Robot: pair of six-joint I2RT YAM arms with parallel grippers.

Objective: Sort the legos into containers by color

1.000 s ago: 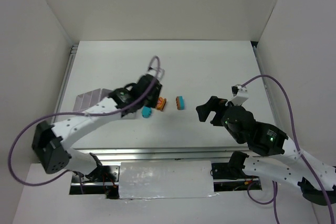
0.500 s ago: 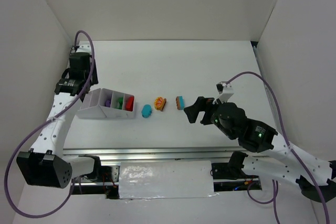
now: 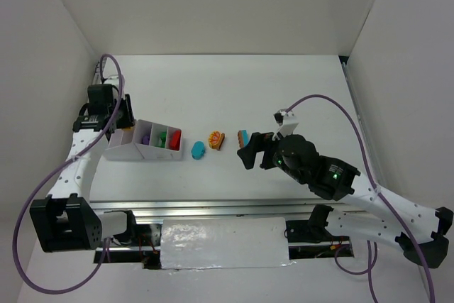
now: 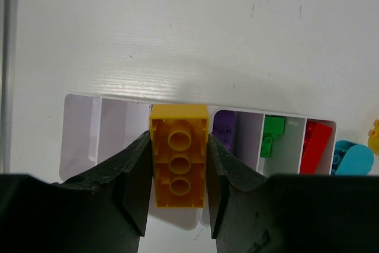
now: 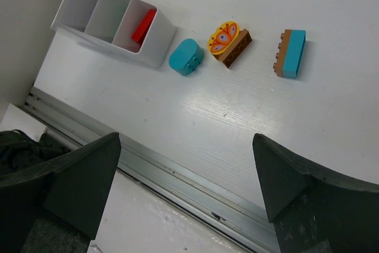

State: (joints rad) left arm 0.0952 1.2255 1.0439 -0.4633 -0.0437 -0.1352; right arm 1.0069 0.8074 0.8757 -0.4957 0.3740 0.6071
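My left gripper [image 4: 177, 140] is shut on an orange-yellow lego [image 4: 179, 155], seen from its hollow underside, above the left compartments of the white containers tray [image 4: 80, 137]. The tray [image 3: 145, 151] holds a purple lego [image 4: 224, 127], a green one [image 4: 271, 134] and a red one [image 4: 314, 146]. A teal oval lego [image 3: 198, 150] lies just right of the tray. Further right lie an orange oval on a brown brick [image 3: 216, 140] and a teal-topped brown brick [image 3: 243, 137]. My right gripper [image 3: 254, 154] stands open, empty, just right of that brick, its fingers [image 5: 77, 182] wide apart.
An aluminium rail [image 3: 213, 207] runs along the table's front edge, below the right gripper in its wrist view. White walls close in the table on the left, back and right. Purple cables [image 3: 113, 62] loop from both wrists.
My left arm has swung from the table's middle to the tray's left end, carrying the yellow lego and uncovering the tray. The right gripper has moved left toward the teal-topped brick.
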